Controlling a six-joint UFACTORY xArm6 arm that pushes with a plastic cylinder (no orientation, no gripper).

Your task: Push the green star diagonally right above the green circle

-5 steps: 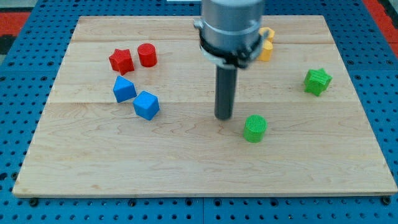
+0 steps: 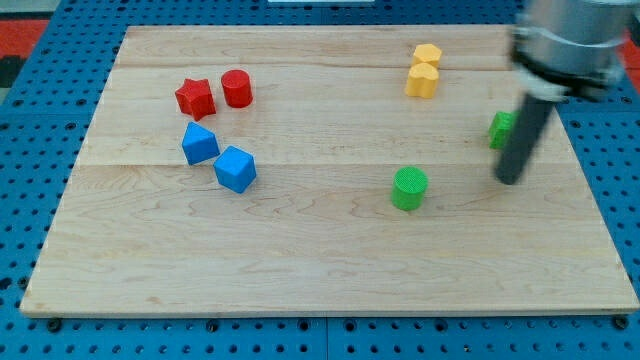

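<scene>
The green star lies near the board's right edge, mostly hidden behind my rod. The green circle is a short cylinder right of the board's middle. My tip is passing low over the board just below the green star and well to the right of the green circle. I cannot tell whether the rod touches the star.
Two yellow blocks sit one behind the other at the top, right of centre. A red star and a red cylinder lie at the upper left. Two blue blocks lie below them. The wooden board ends in blue pegboard on all sides.
My tip has swept far to the right, from just left of the green circle to just below the green star. The circle looks shifted slightly up. The yellow blocks now show.
</scene>
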